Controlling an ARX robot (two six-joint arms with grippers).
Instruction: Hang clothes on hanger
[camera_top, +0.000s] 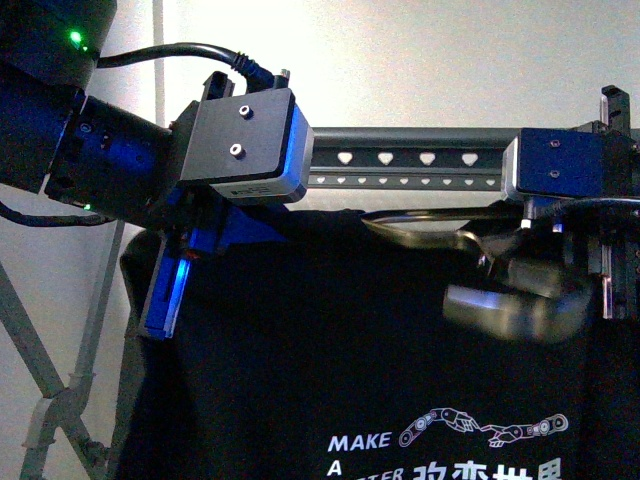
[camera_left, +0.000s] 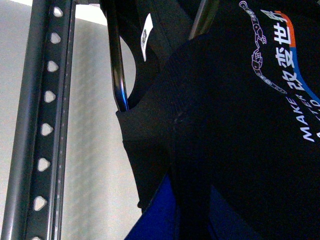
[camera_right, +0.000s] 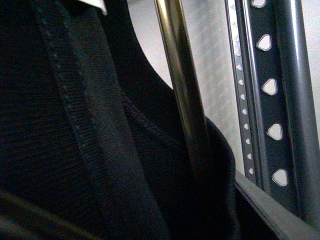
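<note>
Closest to the lens, the left arm's grey square camera block (camera_top: 242, 140) is filling the upper left of the front view, with a black cable (camera_top: 170, 52) looping off its top. Below it the left gripper (camera_top: 165, 300), with blue fingers (camera_top: 172, 280), is pinching the shoulder edge of the black short-sleeved T-shirt (camera_top: 320, 340); in the left wrist view a fold of the fabric is running down between the blue pads (camera_left: 155, 215).

The shirt is hanging spread between the two arms, in front of and just below the large grey metal drying rack's horizontal rail (camera_top: 400, 160), which is showing its rows of heart-shaped holes. The rack's crossed slanted legs (camera_top: 60, 400) are showing at the lower left. The white "MAKE A" print and robot-arm drawing (camera_top: 480, 432) are facing the front camera low on the shirt.

A shiny curved metal clothes hanger (camera_top: 505, 305) is lying at the collar; both wrist views are showing it passing through the neck opening, touching the fabric. A white neck label (camera_left: 146, 31) is sitting inside the collar.

The right gripper (camera_top: 607, 270) is sitting at the shirt's other shoulder, but I cannot tell whether it is closed.
</note>
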